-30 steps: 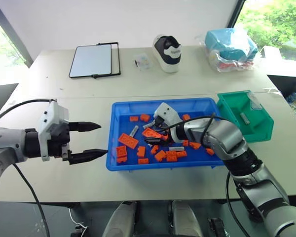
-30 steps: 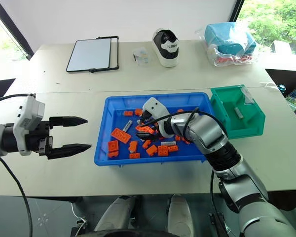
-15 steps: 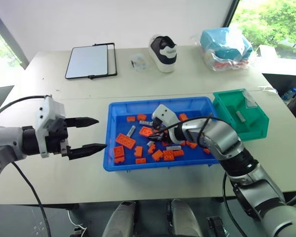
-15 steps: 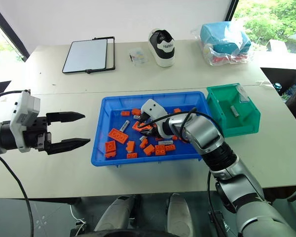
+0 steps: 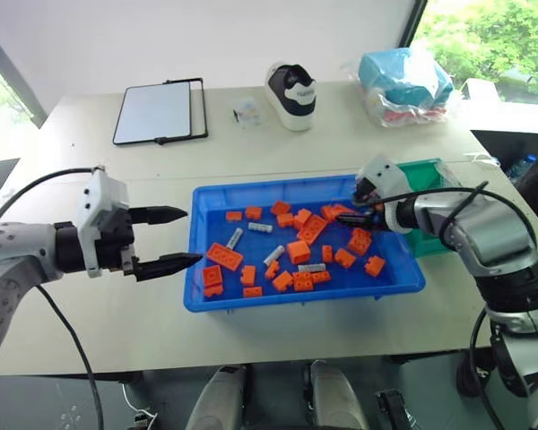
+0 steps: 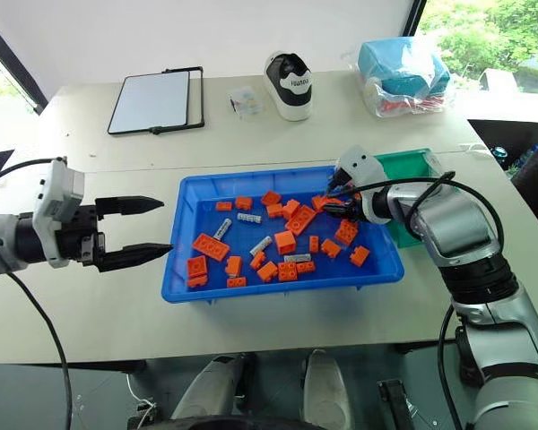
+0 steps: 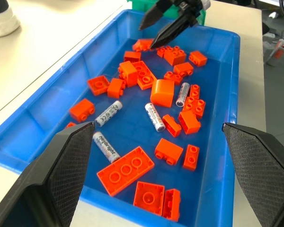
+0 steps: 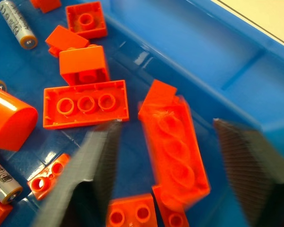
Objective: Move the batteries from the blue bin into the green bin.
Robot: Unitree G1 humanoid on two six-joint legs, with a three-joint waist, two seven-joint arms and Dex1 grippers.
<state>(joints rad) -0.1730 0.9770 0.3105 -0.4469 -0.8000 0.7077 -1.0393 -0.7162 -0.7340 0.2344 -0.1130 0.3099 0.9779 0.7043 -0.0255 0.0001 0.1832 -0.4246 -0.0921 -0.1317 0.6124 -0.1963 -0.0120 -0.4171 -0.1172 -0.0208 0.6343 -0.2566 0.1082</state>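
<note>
Blue bin sits at table centre. Four batteries lie loose on its floor among orange bricks. Green bin stands touching the blue bin's rim at 2 o'clock. Right gripper hangs over the blue bin's 2 o'clock corner, jaws apart, empty. Left gripper hovers at 9 o'clock just outside the rim, jaws apart, empty.

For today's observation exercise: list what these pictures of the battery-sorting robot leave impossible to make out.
- Inside of the green bin: in the eye views the right arm covers most of it, so any batteries there are hidden.
- Smallest print on the batteries in the blue bin: too small to read.
- Right pincer: its fingers are blurred in the right wrist view.
</note>
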